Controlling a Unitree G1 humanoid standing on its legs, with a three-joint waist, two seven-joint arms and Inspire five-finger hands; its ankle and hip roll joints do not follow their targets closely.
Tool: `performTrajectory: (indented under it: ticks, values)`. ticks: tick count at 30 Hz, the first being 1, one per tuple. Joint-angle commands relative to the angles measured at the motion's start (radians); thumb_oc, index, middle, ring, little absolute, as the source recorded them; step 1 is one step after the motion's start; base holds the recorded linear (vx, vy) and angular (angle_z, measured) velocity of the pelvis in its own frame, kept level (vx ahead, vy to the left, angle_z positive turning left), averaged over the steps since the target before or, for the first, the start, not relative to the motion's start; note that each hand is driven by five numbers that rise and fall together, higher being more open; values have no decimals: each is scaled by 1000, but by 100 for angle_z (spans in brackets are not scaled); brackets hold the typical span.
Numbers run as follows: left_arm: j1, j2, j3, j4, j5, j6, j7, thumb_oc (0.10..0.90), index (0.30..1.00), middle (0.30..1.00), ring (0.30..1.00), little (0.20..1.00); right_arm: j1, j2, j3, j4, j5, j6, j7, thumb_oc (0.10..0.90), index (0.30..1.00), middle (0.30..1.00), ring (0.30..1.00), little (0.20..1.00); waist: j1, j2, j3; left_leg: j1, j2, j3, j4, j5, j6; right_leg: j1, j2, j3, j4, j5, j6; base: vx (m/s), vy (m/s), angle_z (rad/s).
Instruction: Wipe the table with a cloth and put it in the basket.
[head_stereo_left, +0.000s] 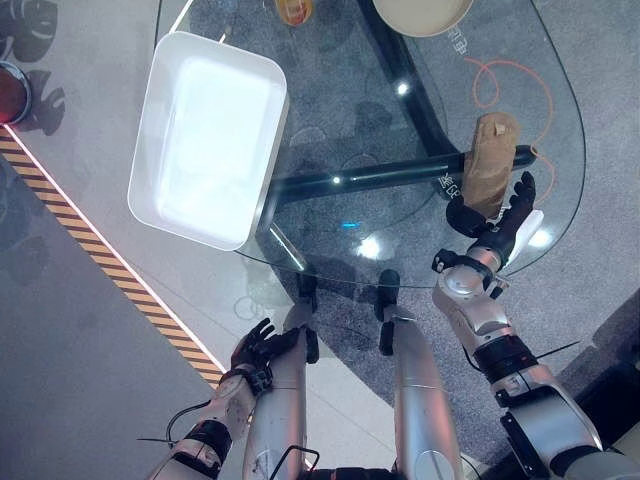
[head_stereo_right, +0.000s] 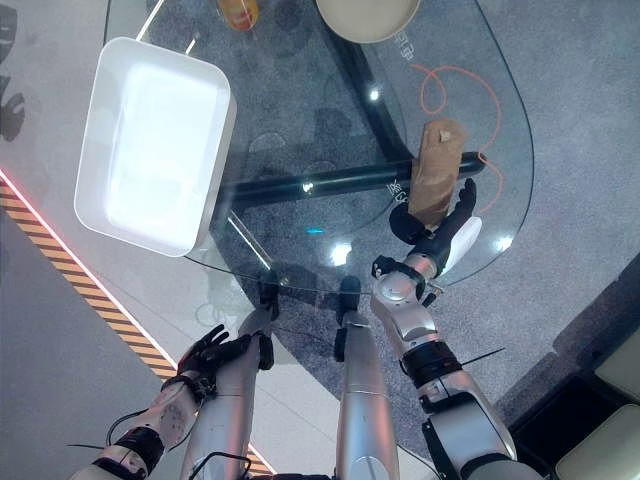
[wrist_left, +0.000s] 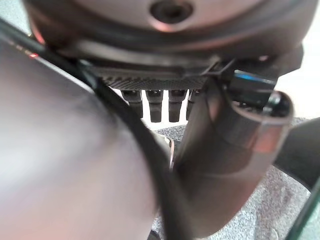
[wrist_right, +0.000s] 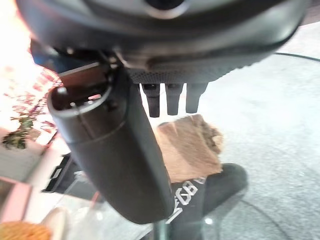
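Cloth (head_stereo_left: 490, 163) lies untouched on the glass table (head_stereo_left: 400, 150); right hand (head_stereo_left: 505, 222), fingers spread, must still close on it.

Overhead stereo pair; perhaps hand-close wrists.

showroom or lab floor, glass table (head_stereo_left: 420, 130) on grey carpet, hazard-striped tape (head_stereo_left: 110, 270) along floor
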Motion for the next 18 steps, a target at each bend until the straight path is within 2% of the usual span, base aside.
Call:
performTrajectory:
  ticks: [1,8,18]
  values:
    - [85,-42,-55,14,-7,34,25,800,900,900,900,900,-22,-99,-37,-61,-6,-18,-83,800,900,900,900,900,-7,16,-8,-76,-68,18,191,-154,29,-11,28,-77,-171,142,-1,4,-3,4]
    - [73,-45,-71,-7,-10,40,30,800,900,900,900,900,-67,-104,-26,-10,28,-8,-75,800,900,900,900,900,0,27,-8,-119,-71,9,203,-153,30,-59,29,-75,-160,147,-3,-3,-6,3]
    - [55,-46,-90,-8,-19,35,35,800,900,900,900,900,-163,-135,-11,84,32,-34,-98,800,900,900,900,900,11,41,-8,-157,-71,5,223,-158,26,-94,29,-76,-143,145,-4,0,0,0]
